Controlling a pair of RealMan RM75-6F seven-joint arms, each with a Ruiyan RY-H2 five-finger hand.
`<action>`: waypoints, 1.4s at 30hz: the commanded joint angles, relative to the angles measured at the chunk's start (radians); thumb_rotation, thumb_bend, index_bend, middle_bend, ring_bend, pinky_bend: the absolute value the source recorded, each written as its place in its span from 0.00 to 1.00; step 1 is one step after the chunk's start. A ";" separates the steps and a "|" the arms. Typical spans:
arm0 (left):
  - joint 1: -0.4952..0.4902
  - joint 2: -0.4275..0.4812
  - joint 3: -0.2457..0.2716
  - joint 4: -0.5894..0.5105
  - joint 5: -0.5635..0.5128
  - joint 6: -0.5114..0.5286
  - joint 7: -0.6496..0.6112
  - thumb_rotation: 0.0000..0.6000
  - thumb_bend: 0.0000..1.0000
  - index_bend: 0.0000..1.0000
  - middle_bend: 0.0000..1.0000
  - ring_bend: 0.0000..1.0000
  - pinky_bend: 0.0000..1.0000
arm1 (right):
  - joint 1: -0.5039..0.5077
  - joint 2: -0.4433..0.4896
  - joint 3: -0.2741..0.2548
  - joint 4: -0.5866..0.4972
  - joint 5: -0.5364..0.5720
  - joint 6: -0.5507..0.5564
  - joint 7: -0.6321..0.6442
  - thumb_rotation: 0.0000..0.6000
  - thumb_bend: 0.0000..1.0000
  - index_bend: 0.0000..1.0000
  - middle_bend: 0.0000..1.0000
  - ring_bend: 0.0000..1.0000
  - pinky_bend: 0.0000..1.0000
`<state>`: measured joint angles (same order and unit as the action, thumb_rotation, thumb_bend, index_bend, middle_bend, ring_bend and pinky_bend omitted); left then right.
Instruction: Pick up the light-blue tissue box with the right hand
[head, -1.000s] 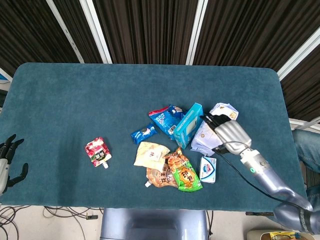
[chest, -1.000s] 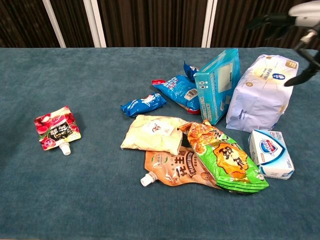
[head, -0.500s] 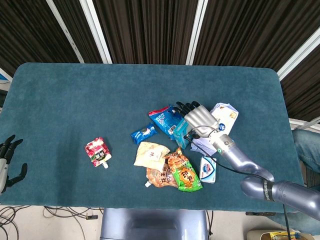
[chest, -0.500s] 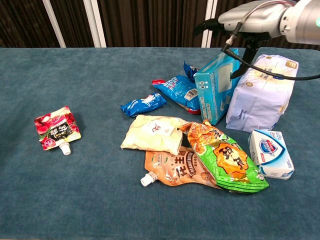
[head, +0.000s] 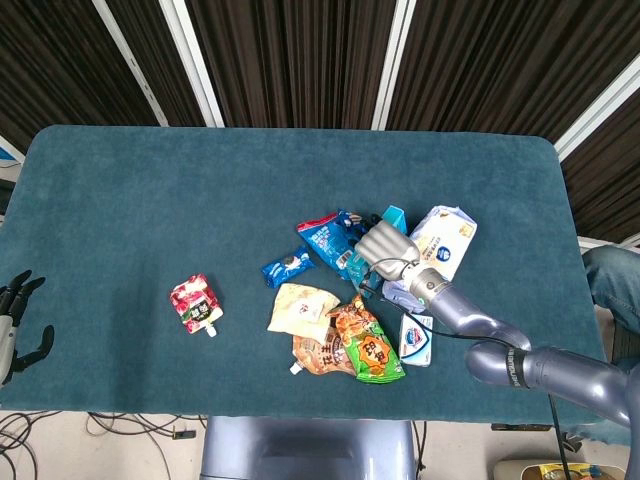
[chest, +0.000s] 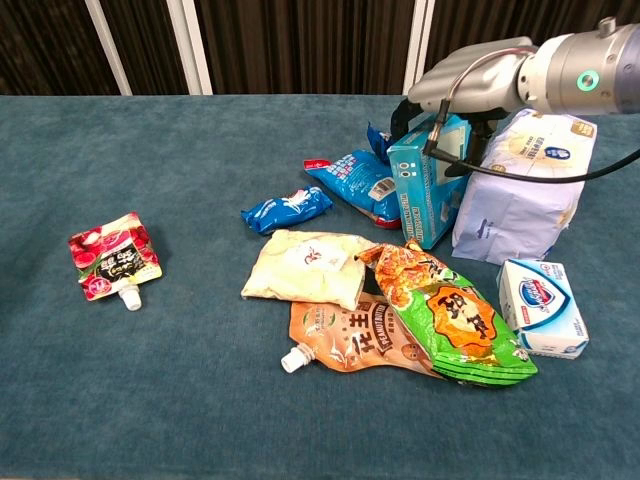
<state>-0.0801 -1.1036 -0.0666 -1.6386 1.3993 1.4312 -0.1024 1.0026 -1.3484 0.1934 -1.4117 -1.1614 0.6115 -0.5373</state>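
The light-blue tissue box (chest: 428, 190) stands on its edge in the pile right of the table's middle; in the head view only its top corner (head: 393, 215) and part of its lower front end show. My right hand (chest: 470, 85) sits on the box's top edge, fingers curled down over the far side and thumb on the near side, so it grips the box. The box still stands on the table. In the head view the right hand (head: 385, 248) covers most of the box. My left hand (head: 14, 322) hangs at the table's left edge, fingers apart, holding nothing.
A pale tissue pack (chest: 525, 185) leans against the box's right side and a blue snack bag (chest: 355, 177) lies at its left. In front lie a green bag (chest: 455, 325), a brown pouch (chest: 345, 340), a cream packet (chest: 310, 268) and a soap box (chest: 543, 307). A red pouch (chest: 113, 258) lies far left.
My right hand has moved left from above the pale tissue pack to the tissue box, dropped onto its top edge and curled its fingers around it. The left hand has not moved.
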 joint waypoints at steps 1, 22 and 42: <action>0.001 -0.002 -0.002 -0.001 -0.005 0.002 0.002 1.00 0.45 0.12 0.05 0.12 0.08 | 0.014 -0.016 -0.012 0.012 0.007 0.007 -0.022 1.00 0.38 0.36 0.30 0.18 0.20; 0.002 0.005 0.000 -0.016 -0.020 -0.015 -0.001 1.00 0.45 0.12 0.06 0.12 0.08 | 0.016 -0.025 -0.013 -0.024 0.046 0.131 -0.018 1.00 0.49 0.70 0.55 0.37 0.20; 0.003 0.002 0.001 -0.024 -0.019 -0.012 0.018 1.00 0.45 0.12 0.06 0.12 0.08 | -0.204 0.268 0.132 -0.380 -0.107 0.398 0.546 1.00 0.48 0.70 0.53 0.36 0.20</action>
<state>-0.0776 -1.1012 -0.0656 -1.6618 1.3804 1.4184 -0.0849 0.8497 -1.1327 0.3092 -1.7392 -1.2202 0.9630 -0.0757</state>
